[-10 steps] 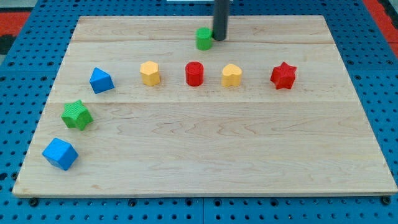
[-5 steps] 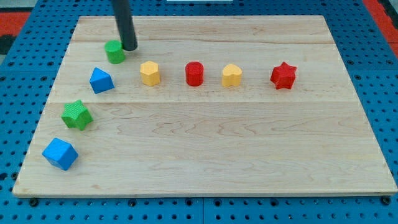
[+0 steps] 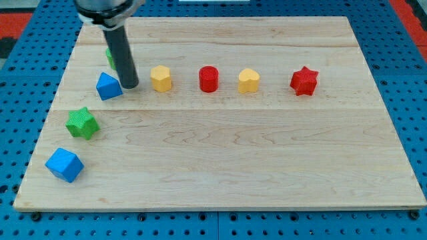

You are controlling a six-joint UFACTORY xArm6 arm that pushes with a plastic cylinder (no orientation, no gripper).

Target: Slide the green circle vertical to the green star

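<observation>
We are resting my tip (image 3: 129,87) on the wooden board (image 3: 220,167), just to the view's right of the blue block (image 3: 108,86), which looks like a small pyramid, and the two are sitting so close that we cannot tell whether they are touching. We have no pincer on this arm, only the straight dark rod (image 3: 122,57), so nothing is being spread, pressed together or pinched. The green circle (image 3: 109,56) is peeking out from behind the rod, above my tip and slightly to the view's left, and only a sliver of it is showing. The green star (image 3: 83,123) is lying below my tip and to the view's left, beyond the blue block. Further down and left of that, a second blue block (image 3: 64,165), a cube, is sitting near the board's lower left corner. To the view's right of my tip a row is running across the board: a yellow block (image 3: 161,78) nearest, then a red cylinder (image 3: 209,79), then a yellow heart (image 3: 249,80), and a red star (image 3: 304,81) farthest off. No containers are showing; every block is sitting directly on the board.
</observation>
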